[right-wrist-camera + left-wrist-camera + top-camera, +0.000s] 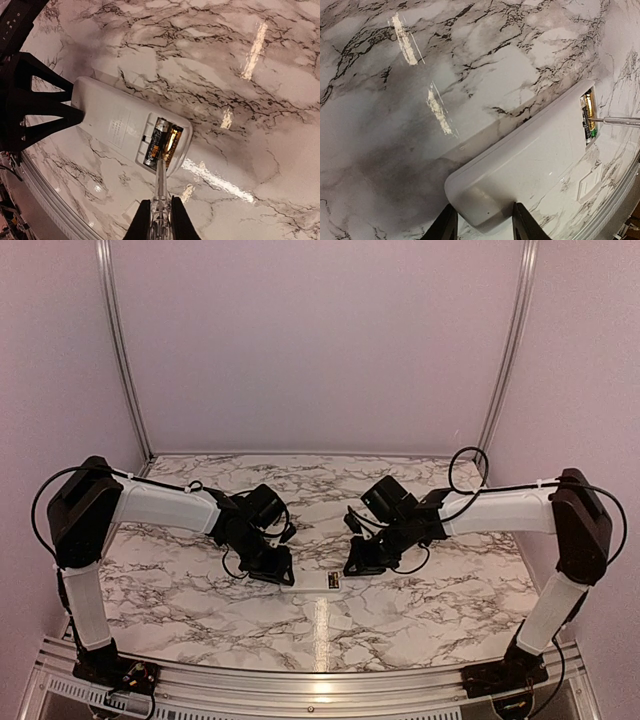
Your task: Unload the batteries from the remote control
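Left fingers (445,227) are closing on the white remote control (530,165) at its end; right fingers (141,222) clamp a slim tool (161,180), its tip at the batteries (162,140).

On the table (200,580), front centre, the remote control (318,581) lies between your grippers. Your left gripper (484,209) is closing on its left end. The tool (161,185) in your right gripper (160,216) reaches into the right-end recess, tip against the batteries (162,142) lying side by side.

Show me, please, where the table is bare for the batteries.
Bare table lies behind both grippers toward the back wall, and outside each toward the side walls. Crowded: the centre, around remote control, left gripper, right gripper, tool.
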`<state>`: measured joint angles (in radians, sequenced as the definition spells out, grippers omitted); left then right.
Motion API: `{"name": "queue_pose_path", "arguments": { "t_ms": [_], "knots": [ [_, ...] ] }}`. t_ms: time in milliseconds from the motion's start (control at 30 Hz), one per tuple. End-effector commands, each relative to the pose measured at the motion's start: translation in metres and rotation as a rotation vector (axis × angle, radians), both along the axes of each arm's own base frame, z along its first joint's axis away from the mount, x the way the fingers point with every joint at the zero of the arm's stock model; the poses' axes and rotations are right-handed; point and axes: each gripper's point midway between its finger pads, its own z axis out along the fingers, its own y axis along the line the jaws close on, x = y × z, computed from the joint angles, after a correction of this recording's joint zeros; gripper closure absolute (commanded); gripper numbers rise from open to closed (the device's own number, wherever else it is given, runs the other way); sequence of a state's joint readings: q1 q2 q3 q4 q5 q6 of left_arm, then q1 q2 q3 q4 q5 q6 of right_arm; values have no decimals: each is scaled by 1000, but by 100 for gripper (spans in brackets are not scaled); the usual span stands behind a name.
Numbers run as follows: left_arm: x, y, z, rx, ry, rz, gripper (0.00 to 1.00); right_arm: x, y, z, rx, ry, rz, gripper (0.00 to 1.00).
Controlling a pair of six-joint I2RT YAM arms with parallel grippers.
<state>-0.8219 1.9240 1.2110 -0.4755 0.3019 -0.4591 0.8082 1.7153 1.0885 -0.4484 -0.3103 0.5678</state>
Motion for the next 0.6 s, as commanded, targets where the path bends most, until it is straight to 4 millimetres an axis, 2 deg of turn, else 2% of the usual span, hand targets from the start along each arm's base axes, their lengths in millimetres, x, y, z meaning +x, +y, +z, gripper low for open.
{"name": "queue_pose_path", "arguments": {
  "t_ms": [0, 233, 567],
  "knots": [
    [0, -5, -11, 15, -11, -40, 62, -20, -1, -33, -10, 74, 42, 100],
    [-2, -3, -12, 19, -9, -39, 62, -26, -11, -44, -20, 92, 32, 100],
    [-3, -3, -12, 19, -10, -42, 63, -25, -12, -41, -16, 91, 32, 100]
  ]
}}
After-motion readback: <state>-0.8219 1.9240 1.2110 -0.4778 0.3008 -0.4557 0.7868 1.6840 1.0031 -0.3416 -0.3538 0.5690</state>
